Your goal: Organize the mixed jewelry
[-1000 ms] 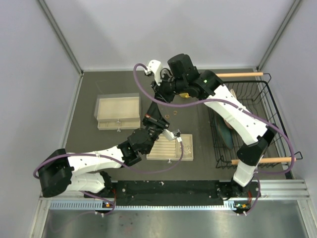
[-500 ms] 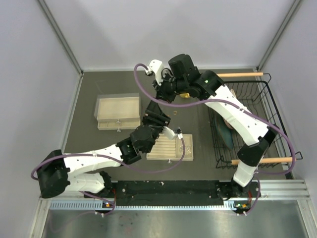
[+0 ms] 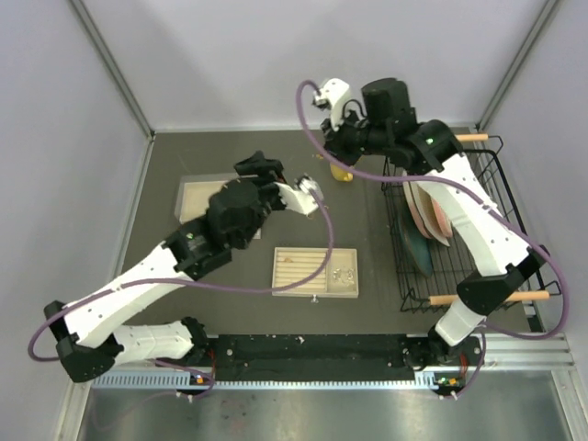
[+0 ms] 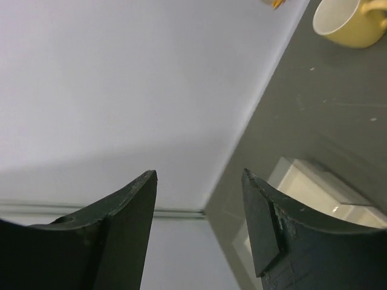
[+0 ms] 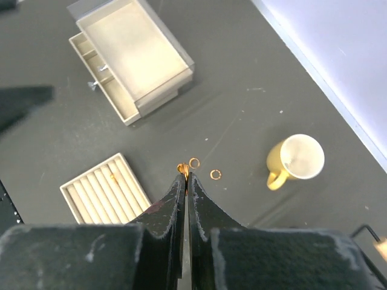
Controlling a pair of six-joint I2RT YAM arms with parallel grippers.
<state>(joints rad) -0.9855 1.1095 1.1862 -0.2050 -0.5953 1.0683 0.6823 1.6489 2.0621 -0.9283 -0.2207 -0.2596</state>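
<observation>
**Ring at R tips; tray lies bases-ward and a bit left**

R gripper (image 5: 184, 176): jaws together, w/ a gold ring (image 5: 182, 168) right at the tips. It reads as pinched, tho the wrist view alone can't fully rule out that it lies on the table (image 5: 242, 115) beyond. The gripper hangs well above the table, fingers tilted down but nearer level. Two loose rings (image 5: 194, 162) lie on the table just beside the tips in that view, apart from each other, btw the tips and the yellow mug (image 5: 295, 158).

Key relation: the slotted tray (image 5: 89, 172) sits lower-left of the tips in the wrist view. In the top view that means toward the arm bases and slightly left of R, well apart. Slots look to run along the tray's long side, i.e. left-right in the top view, so the ring prob. wants to come down lined up w/ a slot. The silvery cluster (image 3: 344, 273) is already in the tray's right-end compartment; the slots fill the rest.

L gripper (image 4: 199, 174): fingers apart, nothing btw them, aimed up toward the wall, raised near the drawer box (image 5: 130, 54). In the top view it looks nearer the tray than R, but it's empty. R has the ring, so the carry looks like R's job.
</observation>
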